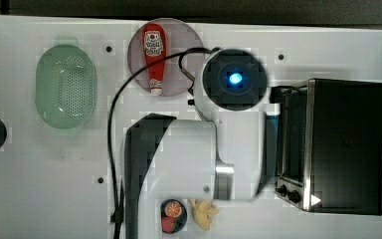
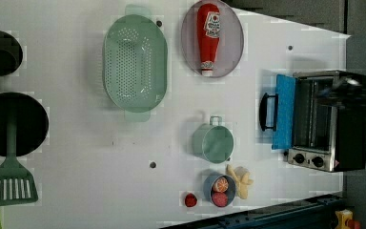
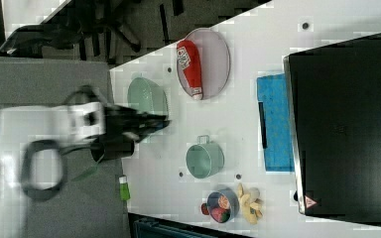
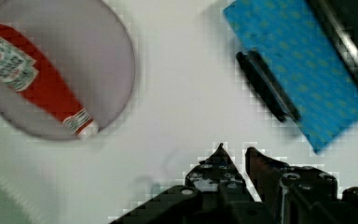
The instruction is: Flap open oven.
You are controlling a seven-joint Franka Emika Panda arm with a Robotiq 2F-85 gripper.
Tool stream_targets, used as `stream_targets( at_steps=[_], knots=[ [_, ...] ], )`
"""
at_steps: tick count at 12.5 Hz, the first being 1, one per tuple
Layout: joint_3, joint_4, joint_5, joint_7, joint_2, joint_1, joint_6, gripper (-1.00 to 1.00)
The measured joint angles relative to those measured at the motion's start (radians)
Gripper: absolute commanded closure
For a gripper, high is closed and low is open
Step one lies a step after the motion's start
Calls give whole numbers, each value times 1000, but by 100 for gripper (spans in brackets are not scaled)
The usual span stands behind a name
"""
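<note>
A: Biggest thing first: where is the oven (image 2: 331, 119) sitting?

B: It is standing at the left view's right edge of the white table (image 2: 86, 157), black top up, with two dark knobs (image 2: 309, 160) on its silver front. Its blue door (image 2: 284, 110) is lying flapped down flat in front of the cavity, the black bar handle (image 2: 267, 111) sticking out toward the middle of the table.

A: And the arm?

B: The white arm (image 1: 219, 149) is hanging over the table in the top view, covering the space just beside the oven's front. In the wrist view the gripper (image 4: 235, 156) is hovering above bare table between the door and the plate, touching neither. Its two black fingers (image 4: 257, 161) are standing slightly apart with a narrow gap showing, pinching nothing.

A: What else is lying around, going down in size?

B: A mint-green colander (image 2: 135, 63) is resting near the left view's top, well apart from the oven. A dark round pan (image 2: 13, 124) is sitting at the left view's left edge with a green spatula (image 2: 10, 183) overlapping it. A grey plate (image 2: 212, 38) is carrying a red ketchup bottle (image 2: 208, 37) lying on its side. A small green pot (image 2: 213, 141) is standing between colander and oven. Near the left view's bottom, a little bowl (image 2: 219, 189) is holding fruit, with a banana bunch (image 2: 240, 181) touching it and a strawberry (image 2: 190, 200) just beside it.
</note>
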Motion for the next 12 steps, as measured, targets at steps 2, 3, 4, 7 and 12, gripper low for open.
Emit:
stream_targets(
  at_steps=[2, 3, 4, 7, 12],
  knots=[
    [-4, 133, -1, 18, -51, -2, -187, 65],
    [-5, 177, -1, 21, -78, -3, -261, 65],
    [-7, 213, 0, 24, -101, -5, -316, 65],
    [-8, 270, 3, 24, -116, -9, -328, 65],
    [-20, 251, 11, 26, -53, -9, -332, 65]
  ],
)
